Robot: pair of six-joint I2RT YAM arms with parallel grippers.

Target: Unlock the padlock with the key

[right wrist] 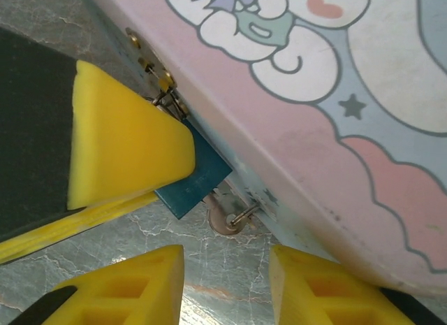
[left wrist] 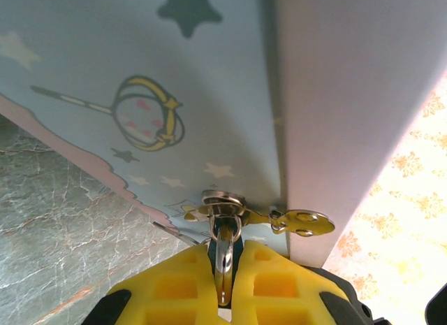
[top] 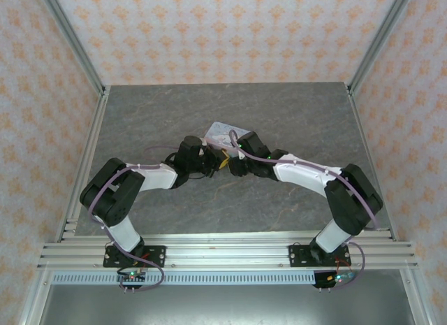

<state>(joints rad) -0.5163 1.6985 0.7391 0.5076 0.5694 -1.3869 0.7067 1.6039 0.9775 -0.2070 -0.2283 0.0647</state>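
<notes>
Top view: left gripper (top: pixel 211 161) and right gripper (top: pixel 235 164) meet beside the tin (top: pixel 225 129). Left wrist: fingers clenched on the padlock (left wrist: pixel 223 258), which hangs from the tin's hasp (left wrist: pixel 223 200). Right wrist: jaws parted, nothing between them. The padlock looks small, rigid, probably light and slick, and is best gripped across its flat faces.

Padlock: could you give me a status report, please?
Left hand shut on padlock. Right hand open, empty. Padlock hangs at tin's edge.

Padlock (right wrist: pixel 202 175) dark teal; tin (right wrist: pixel 314 80) pale blue, stars; table (top: pixel 279 108) grey-veined.
</notes>
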